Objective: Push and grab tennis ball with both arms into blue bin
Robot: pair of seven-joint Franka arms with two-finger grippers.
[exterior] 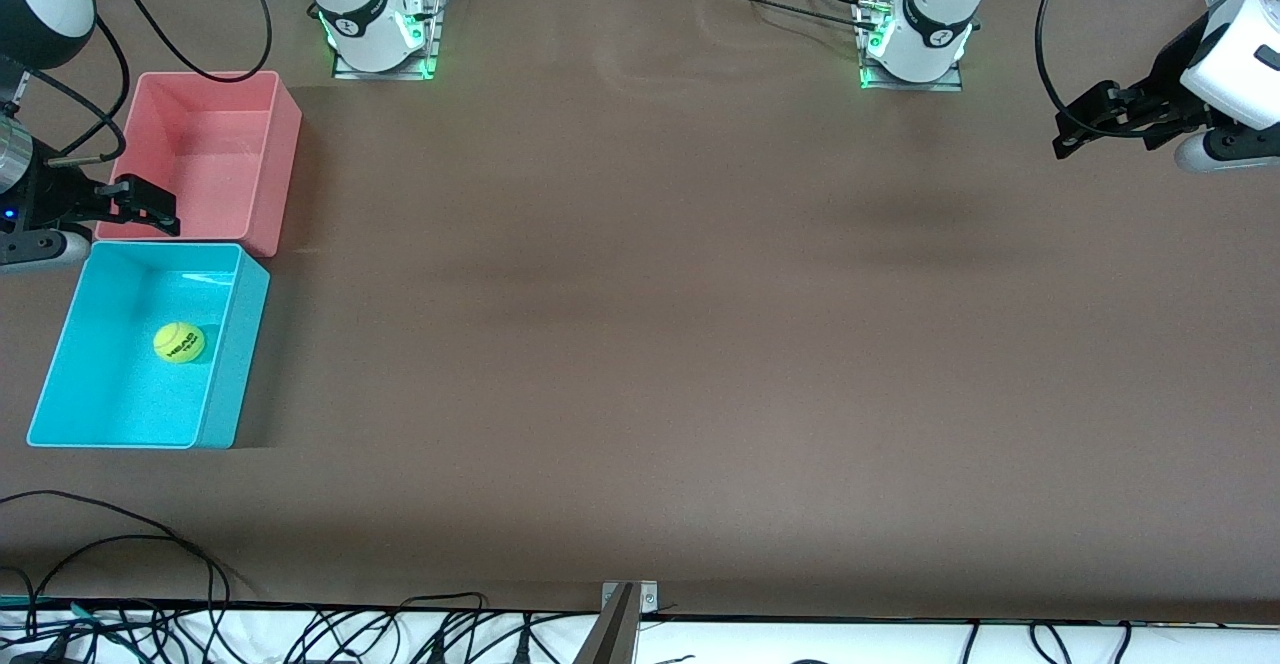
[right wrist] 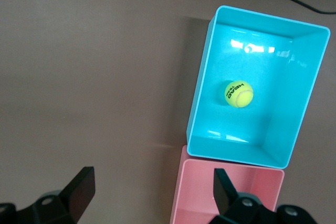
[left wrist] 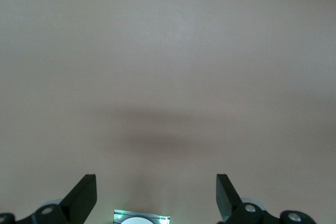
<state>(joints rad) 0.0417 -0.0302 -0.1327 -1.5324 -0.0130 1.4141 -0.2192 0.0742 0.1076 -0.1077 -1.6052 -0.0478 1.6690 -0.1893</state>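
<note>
Already the tennis ball (exterior: 179,342) lay inside the blue bin (exterior: 232,354), nearer the camera than the right gripper (exterior: 140,206), which hung with fingers apart over the pink bin (exterior: 285,154), while the left gripper (exterior: 1085,124) waited spread over bare worktop (exterior: 700,344), well apart.

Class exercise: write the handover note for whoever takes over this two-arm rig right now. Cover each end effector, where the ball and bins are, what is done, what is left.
Left end effector: open, empty, up over bare table at the left arm's end.
Right end effector: open, empty, over the pink bin, at its edge next to the blue bin.
Tennis ball: resting on the blue bin's floor, touching no wall.
The two bins sit side by side at the right arm's end, the blue one nearer the front camera.
Done: ball is in the blue bin.
Left: nothing visible on the ball; probably just park both arms.
</note>
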